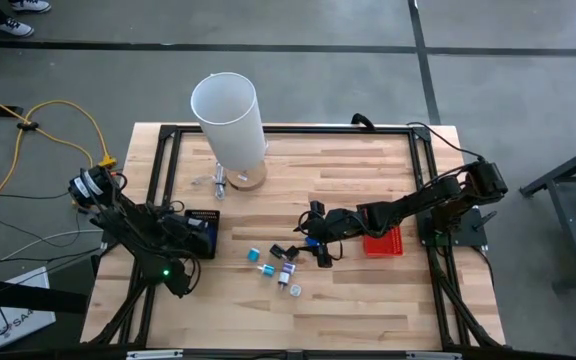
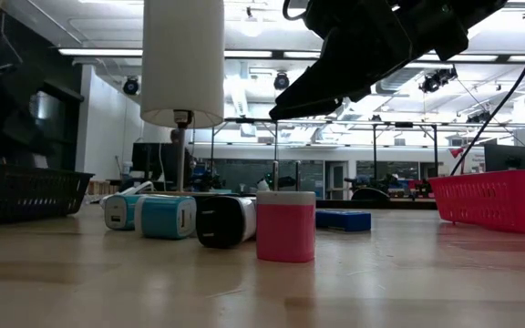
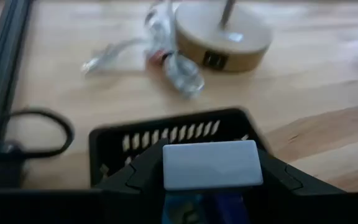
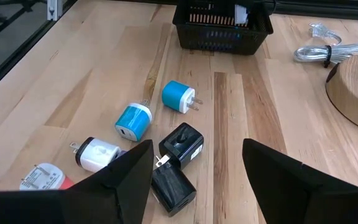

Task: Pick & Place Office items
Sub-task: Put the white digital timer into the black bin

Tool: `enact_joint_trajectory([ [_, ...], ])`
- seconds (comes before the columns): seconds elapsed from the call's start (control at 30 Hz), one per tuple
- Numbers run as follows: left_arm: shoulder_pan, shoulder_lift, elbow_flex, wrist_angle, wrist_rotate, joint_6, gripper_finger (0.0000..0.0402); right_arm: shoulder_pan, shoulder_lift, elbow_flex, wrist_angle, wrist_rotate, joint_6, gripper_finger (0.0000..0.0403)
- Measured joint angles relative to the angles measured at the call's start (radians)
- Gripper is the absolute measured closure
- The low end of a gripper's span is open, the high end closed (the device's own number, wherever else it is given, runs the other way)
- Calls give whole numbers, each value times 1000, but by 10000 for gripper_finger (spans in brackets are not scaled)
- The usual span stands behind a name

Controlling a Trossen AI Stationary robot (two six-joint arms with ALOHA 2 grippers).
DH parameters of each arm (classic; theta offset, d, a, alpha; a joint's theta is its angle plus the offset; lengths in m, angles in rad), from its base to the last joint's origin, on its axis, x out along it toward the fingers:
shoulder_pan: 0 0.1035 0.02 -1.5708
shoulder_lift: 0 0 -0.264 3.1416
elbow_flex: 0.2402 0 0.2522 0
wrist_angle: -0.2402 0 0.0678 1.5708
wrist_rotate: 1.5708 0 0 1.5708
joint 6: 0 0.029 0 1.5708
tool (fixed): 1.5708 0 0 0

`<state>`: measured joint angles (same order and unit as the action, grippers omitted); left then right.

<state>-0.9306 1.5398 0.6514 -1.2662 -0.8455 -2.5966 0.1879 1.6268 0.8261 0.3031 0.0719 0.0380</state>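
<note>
The wooden table (image 1: 368, 300) carries a tall white cylinder (image 1: 228, 115) on a round wooden base at the far side. A black mesh basket (image 1: 204, 222) sits on the left and a red mesh basket (image 1: 382, 243) on the right. The office items (image 1: 286, 268) lie in a loose cluster mid-table between the baskets, nearer the black one. They are small plug-in chargers, most lying on their sides. A teal one with a white face (image 4: 179, 97) points its two prongs away from the black basket. A teal and white one (image 4: 133, 121) lies close by with its port showing. A white one (image 4: 97, 154) and two black blocks (image 4: 182, 143) touch or nearly touch. A pink piece (image 2: 285, 226) stands upright. The right gripper (image 4: 197, 149) hovers over the black blocks, fingers spread wide with nothing between them. The left gripper (image 1: 196, 235) hangs above the black basket, pinching a flat white rectangular piece (image 3: 210, 163), long axis crossways between its fingers.
</note>
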Motion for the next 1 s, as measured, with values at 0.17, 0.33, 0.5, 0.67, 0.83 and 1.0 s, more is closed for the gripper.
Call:
enact_joint_trajectory([
  [0.17, 1, 0, 0, 9, 48, 0, 241, 0, 0, 0, 0, 0, 0, 168],
  [0.33, 1, 0, -1, 15, 81, 4, 241, 0, 0, 0, 0, 0, 0, 168],
  [0.5, 23, 1, -1, 21, 96, 5, 241, 0, 0, 0, 0, 0, 0, 168],
  [0.67, 76, 1, -2, 62, 93, 64, 241, 0, 0, 0, 0, 0, 0, 168],
  [0.83, 109, 1, -2, 93, 87, 116, 241, 0, 0, 0, 0, 0, 0, 168],
  [1.0, 110, 1, -2, 93, 83, 117, 237, 0, 0, 0, 0, 0, 0, 168],
])
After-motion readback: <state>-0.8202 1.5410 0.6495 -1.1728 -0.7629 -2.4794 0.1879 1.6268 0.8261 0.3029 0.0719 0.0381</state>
